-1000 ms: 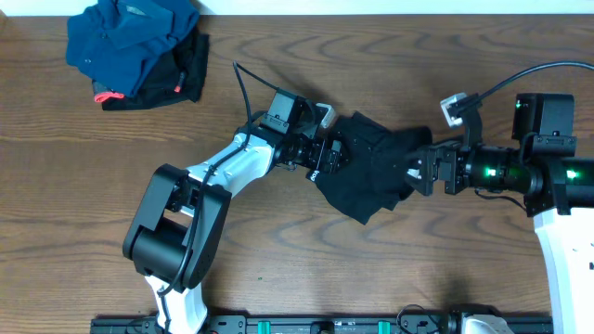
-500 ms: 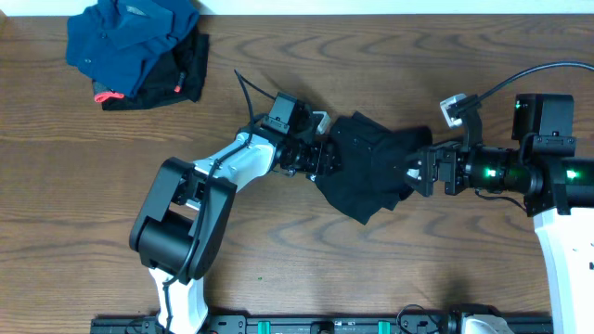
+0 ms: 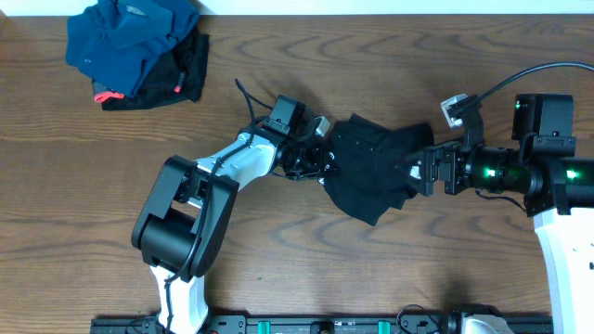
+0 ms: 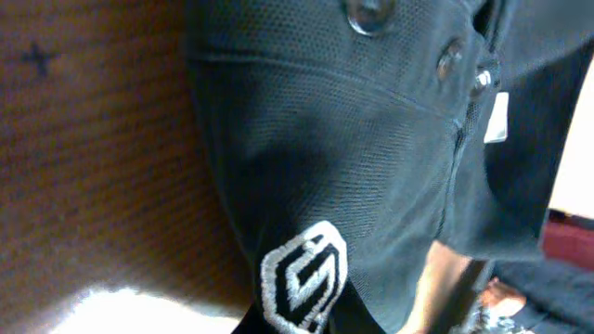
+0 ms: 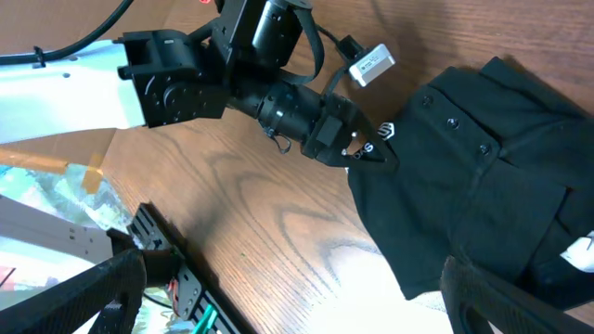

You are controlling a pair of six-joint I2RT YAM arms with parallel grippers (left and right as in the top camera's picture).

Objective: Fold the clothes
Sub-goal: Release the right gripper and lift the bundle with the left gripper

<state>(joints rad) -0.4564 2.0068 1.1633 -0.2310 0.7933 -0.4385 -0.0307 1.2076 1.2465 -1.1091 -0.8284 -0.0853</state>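
As far as the wooden table (image 3: 278, 269) goes, the black garment (image 3: 371, 172) lies crumpled on it just right of centre in the overhead frame, between the two arms; looks to me like the grab-and-spread step, no fold made yet; the left gripper (image 3: 325, 167) is pinched together on the garment's left edge, right by the white logo (image 4: 302, 274); the right gripper (image 3: 414, 173) hovers high above the opposite edge, fingers wide apart, holding nothing; next move, I reckon, is for the left one to work the cloth alone while the right stays open.
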